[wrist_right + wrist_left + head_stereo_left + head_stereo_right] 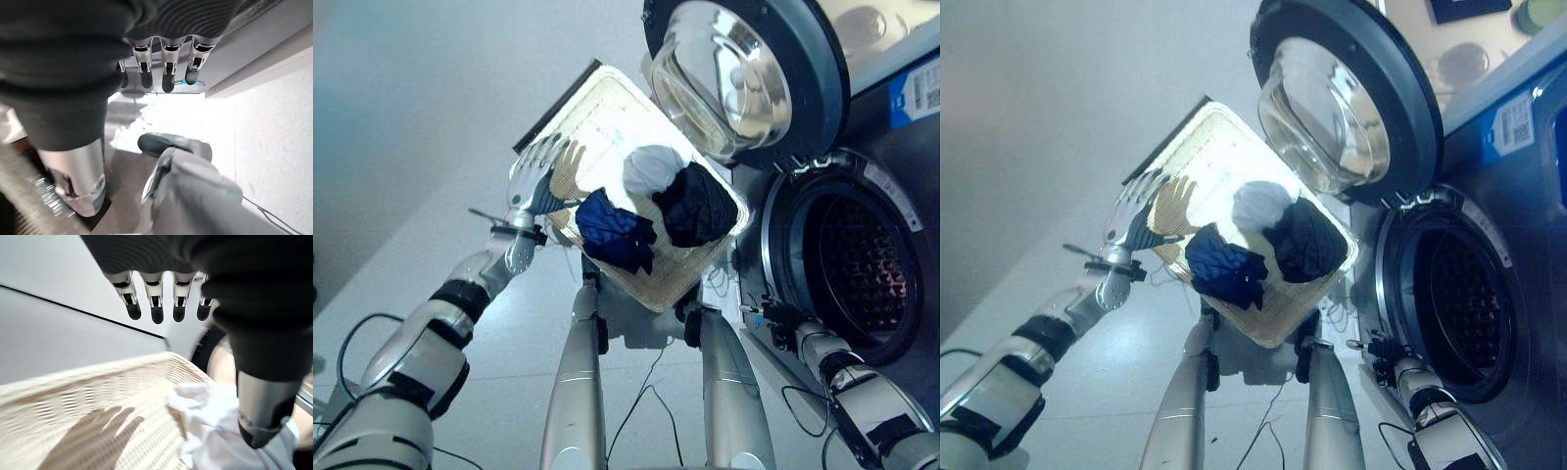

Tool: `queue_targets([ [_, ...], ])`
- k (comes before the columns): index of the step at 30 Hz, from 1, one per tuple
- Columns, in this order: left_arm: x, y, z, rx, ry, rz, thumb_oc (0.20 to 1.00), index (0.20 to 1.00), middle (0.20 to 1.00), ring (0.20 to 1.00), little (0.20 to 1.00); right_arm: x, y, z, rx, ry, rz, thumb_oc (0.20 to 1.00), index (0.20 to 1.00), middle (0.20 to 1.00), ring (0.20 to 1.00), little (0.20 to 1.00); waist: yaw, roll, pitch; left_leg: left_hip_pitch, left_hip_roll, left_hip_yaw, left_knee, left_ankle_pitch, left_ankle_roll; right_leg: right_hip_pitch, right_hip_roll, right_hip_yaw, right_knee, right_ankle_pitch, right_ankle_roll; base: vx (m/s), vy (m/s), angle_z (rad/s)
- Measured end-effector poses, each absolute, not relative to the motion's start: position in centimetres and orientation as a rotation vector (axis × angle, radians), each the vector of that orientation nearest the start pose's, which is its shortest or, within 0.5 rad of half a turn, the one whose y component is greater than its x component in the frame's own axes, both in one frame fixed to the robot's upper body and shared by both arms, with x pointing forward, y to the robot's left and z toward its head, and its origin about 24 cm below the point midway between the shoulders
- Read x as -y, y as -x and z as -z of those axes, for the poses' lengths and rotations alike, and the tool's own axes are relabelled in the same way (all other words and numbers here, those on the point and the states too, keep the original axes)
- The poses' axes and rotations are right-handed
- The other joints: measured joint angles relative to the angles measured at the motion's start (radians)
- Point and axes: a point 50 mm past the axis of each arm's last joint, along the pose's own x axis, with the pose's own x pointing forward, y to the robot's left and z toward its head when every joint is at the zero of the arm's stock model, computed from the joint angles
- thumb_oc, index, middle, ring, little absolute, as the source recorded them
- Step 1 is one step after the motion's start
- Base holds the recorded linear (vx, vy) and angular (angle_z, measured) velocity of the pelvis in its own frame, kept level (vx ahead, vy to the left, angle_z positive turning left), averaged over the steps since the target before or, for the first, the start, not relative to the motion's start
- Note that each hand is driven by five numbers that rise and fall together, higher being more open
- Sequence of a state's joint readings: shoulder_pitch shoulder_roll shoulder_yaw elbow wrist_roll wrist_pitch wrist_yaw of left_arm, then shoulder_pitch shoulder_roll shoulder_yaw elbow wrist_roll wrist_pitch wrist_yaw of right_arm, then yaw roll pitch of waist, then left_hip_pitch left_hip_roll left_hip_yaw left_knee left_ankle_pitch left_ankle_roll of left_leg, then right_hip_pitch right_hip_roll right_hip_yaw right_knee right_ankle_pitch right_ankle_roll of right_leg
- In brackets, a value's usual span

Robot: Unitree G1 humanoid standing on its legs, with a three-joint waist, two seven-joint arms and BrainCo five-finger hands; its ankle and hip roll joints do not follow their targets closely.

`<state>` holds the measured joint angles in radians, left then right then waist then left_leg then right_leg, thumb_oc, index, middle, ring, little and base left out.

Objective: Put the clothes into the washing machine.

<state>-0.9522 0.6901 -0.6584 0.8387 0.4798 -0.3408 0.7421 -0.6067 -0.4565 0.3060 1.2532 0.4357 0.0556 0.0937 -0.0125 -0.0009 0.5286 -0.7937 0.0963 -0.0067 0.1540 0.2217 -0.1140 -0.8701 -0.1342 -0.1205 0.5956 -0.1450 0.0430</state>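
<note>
Clothes [651, 211] in basket [607, 113], beside left hand [536, 176]

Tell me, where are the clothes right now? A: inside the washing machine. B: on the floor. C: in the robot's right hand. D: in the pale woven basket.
D: the white, black and dark blue clothes all lie in the basket, while the washing machine stands with its door open.
</note>
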Motion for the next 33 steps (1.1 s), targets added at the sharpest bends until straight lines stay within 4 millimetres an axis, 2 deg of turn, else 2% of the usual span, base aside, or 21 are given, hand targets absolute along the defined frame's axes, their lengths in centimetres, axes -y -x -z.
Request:
queue_targets([
  [3,-19.5,-38.3,-20.4,0.804,-1.314,-0.228,1.0,1.0,1.0,1.0,1.0,26.6,-30.3,3.2,-0.71,0.183,0.086,1.0,1.0,1.0,1.0,1.0,-0.032,-0.005,0.002,-0.008,-0.007,-0.004,-0.008,0.008,0.003,-0.01,-0.001,0.006,-0.001,0.004,0.0,0.0,-0.005,0.0],
  [8,-19.1,-38.6,-21.2,0.824,-1.351,-0.212,1.0,1.0,1.0,1.0,1.0,26.4,-30.7,2.8,-0.693,0.183,0.08,1.0,1.0,1.0,1.0,1.0,-0.052,-0.005,0.002,-0.035,-0.007,-0.004,-0.003,0.01,0.002,-0.043,-0.001,0.008,0.013,0.001,-0.001,0.0,-0.001,-0.01],
  [12,-19.0,-38.7,-21.2,0.831,-1.391,-0.199,1.0,1.0,1.0,1.0,1.0,26.4,-31.0,2.5,-0.684,0.183,0.08,1.0,1.0,1.0,1.0,1.0,-0.056,-0.005,0.002,-0.049,-0.007,0.003,-0.003,0.01,0.0,-0.071,-0.001,0.019,0.027,-0.004,-0.003,0.0,0.0,0.0],
  [17,-18.6,-38.9,-22.5,0.864,-1.414,-0.207,1.0,1.0,1.0,1.0,1.0,26.4,-31.2,2.3,-0.674,0.178,0.081,1.0,1.0,1.0,1.0,1.0,-0.06,-0.006,0.002,-0.087,-0.005,0.003,-0.003,0.004,-0.002,-0.119,0.005,0.028,0.036,-0.003,-0.007,0.01,0.001,-0.04],
  [25,-19.1,-39.8,-23.8,0.805,-1.465,-0.248,1.0,1.0,1.0,1.0,1.0,25.9,-31.6,2.0,-0.656,0.206,0.051,1.0,1.0,1.0,1.0,1.0,-0.11,-0.006,0.002,-0.111,-0.005,0.003,0.0,0.01,-0.003,-0.14,0.006,0.029,0.032,0.002,-0.008,0.0,-0.001,-0.01],
  [33,-20.2,-40.3,-24.3,0.715,-1.489,-0.308,1.0,1.0,1.0,1.0,1.0,25.8,-32.0,1.5,-0.628,0.183,0.056,1.0,1.0,1.0,1.0,1.0,-0.116,-0.012,0.0,-0.15,0.007,0.003,0.008,-0.002,-0.01,-0.179,0.019,0.031,0.031,0.003,-0.011,0.01,0.0,-0.03],
])
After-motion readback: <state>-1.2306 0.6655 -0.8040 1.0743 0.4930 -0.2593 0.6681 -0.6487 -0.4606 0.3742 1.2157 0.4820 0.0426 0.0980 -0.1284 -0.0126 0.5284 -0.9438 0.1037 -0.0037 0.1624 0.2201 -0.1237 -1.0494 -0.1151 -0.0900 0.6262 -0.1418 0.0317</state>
